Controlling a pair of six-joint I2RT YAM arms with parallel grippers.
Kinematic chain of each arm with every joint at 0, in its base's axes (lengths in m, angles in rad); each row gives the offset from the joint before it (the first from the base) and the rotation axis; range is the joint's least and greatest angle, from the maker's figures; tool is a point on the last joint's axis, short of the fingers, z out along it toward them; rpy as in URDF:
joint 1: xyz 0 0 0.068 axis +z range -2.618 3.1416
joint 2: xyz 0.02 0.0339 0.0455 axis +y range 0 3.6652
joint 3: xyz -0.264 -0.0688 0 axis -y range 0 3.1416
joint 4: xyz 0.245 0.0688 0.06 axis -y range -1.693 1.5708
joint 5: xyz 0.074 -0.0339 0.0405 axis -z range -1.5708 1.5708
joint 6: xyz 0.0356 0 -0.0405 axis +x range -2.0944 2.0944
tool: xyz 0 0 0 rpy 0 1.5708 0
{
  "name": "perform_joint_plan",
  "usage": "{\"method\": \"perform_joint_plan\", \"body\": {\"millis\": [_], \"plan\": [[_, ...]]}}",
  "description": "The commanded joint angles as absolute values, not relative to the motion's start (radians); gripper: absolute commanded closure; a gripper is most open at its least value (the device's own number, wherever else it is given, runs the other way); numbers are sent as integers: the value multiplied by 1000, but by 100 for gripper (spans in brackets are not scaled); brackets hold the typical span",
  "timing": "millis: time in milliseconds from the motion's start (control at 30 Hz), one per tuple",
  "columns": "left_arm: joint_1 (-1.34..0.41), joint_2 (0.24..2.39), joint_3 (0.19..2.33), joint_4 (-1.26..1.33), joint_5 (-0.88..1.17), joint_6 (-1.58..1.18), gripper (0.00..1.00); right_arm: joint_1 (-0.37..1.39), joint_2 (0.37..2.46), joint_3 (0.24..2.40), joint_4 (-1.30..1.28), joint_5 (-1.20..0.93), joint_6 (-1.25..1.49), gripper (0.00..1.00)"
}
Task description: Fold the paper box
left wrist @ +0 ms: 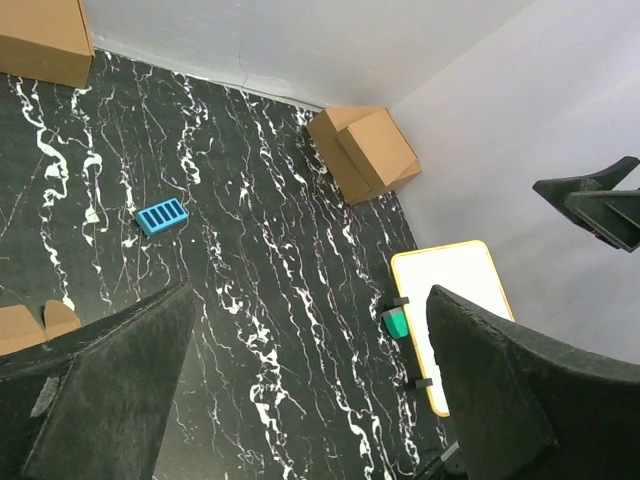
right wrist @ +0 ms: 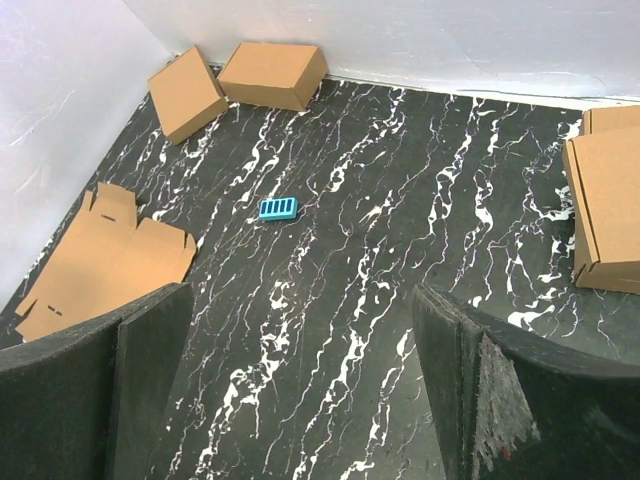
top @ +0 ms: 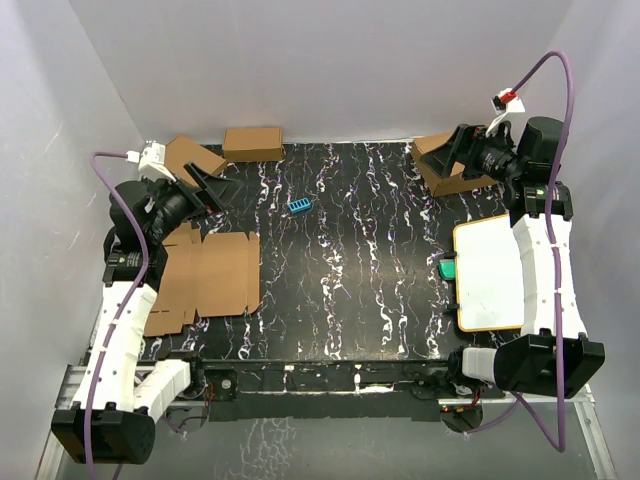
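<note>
1. In the top view, the paper box (top: 215,275) lies flat and unfolded at 9 o'clock on the table (top: 340,280), flaps spread; no fold made yet, we judge.
2. The left gripper (top: 208,188) hangs above the table, jaws wide apart, nothing between them; the right gripper (top: 448,158) is just as released and empty, up at 1 o'clock by the stacked boxes (top: 462,182).
3. Here's what matters: from the left gripper the paper box sits at 6 o'clock, near; from the right gripper it's at 8 o'clock, well apart across the table; the left arm is plainly nearer.
4. As for the long axis, the left arm covers the paper box's left edge, so we cannot settle it.
5. Our call: the left gripper should drop toward 6 o'clock onto a flap edge; the right must cross over to help.
</note>
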State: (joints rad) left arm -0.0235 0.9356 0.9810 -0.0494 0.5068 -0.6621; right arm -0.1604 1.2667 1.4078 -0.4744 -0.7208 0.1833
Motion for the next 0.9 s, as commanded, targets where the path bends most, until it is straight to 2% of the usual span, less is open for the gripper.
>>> {"method": "perform_joint_plan", "body": {"millis": [0,367,433,500,567,733,867], "plan": [[-14,898,978,-47,510,-630,3,-175,1258,1428,-418,-752,225,1],[-12,876,891,79,626,-669,3,-180,1254,1401,-365,-827,260,1],[-12,898,911,38,627,-648,3,-179,1253,1370,-337,-907,226,1],[-18,927,955,-72,606,-600,4,-165,1252,1323,-291,-1095,151,1],[-54,950,1014,-225,521,-514,4,-129,1248,1273,-245,-1170,118,1],[-248,985,1078,-446,172,-426,8,-20,1264,1228,-345,-1131,-101,1],[-385,1070,1096,-568,-58,-408,10,-14,1303,1112,-188,-1252,18,1]]}}
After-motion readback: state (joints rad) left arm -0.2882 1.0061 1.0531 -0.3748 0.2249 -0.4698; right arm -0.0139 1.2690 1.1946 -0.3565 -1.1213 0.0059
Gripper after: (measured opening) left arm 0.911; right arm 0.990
